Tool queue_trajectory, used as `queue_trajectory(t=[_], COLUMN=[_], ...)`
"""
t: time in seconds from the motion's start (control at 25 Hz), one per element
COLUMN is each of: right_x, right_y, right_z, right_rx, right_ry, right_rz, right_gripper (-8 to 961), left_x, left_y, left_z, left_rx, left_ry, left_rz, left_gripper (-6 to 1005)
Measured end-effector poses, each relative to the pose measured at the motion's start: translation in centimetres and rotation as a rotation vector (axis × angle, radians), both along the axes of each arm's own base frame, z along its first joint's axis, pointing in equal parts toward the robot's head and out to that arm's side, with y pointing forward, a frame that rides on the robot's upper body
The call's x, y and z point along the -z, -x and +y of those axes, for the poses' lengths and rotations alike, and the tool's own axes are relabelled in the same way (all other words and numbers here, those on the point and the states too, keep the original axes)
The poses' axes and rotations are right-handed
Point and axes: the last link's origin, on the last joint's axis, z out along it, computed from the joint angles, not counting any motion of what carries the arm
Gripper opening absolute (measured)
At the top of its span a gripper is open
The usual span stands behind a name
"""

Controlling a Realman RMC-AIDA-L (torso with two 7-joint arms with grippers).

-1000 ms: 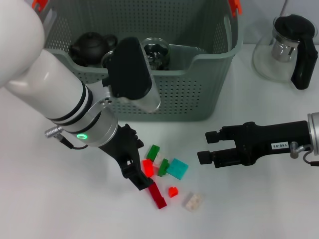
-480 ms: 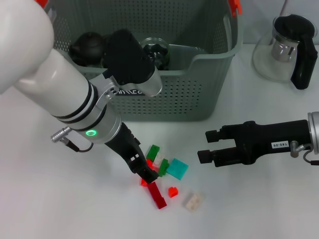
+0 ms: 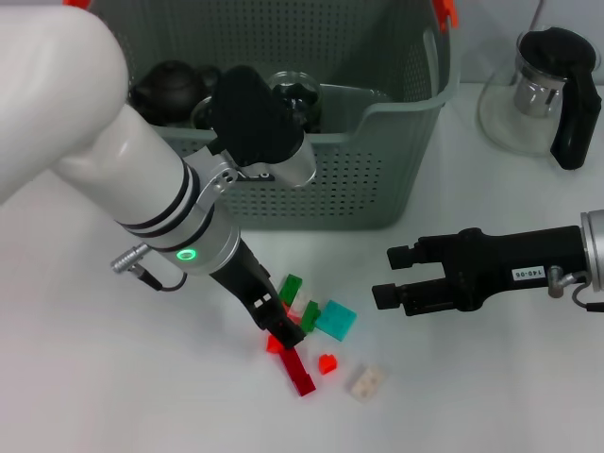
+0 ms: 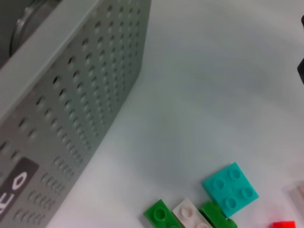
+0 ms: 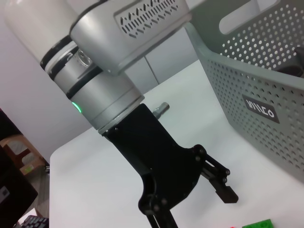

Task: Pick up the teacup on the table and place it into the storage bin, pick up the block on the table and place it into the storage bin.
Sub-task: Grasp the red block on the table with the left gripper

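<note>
The left hand (image 3: 280,332) is down among the loose blocks near the front edge of the tabletop (image 3: 75,359), its black fingers (image 5: 223,187) set apart around a small red block (image 3: 276,343), though I cannot tell whether they touch it. A long red block (image 3: 300,371) lies just in front, with green blocks (image 3: 291,288), a teal block (image 3: 336,320) and a white block (image 3: 364,381) close by. The right hand (image 3: 389,276) hovers off to the right side, fingers apart, holding nothing. The storage bin (image 3: 377,179) stands toward the back edge with dark teaware (image 3: 170,87) inside. A glass pot (image 3: 538,90) sits at the back right corner.
</note>
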Motion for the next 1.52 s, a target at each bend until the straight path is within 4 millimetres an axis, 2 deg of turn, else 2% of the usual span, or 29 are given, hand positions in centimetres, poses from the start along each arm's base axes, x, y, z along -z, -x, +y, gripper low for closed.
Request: queue_trajectory(t=[0.64,1.52], right_x=[-0.2,-0.2], right_y=[-0.4,-0.4], right_z=[-0.1,-0.2], right_rx=[0.004,0.002], right_ry=[-0.002,-0.002], right_rz=[-0.005,-0.006], right_gripper=[824,823], left_x=[0.3,1.3], left_y=[-0.1,0.9], left_z=[0.4,0.6], left_rx=[-0.008,-0.042], left_ry=[-0.009,-0.028], left_rz=[0.003,0.004], left_gripper=[950,905])
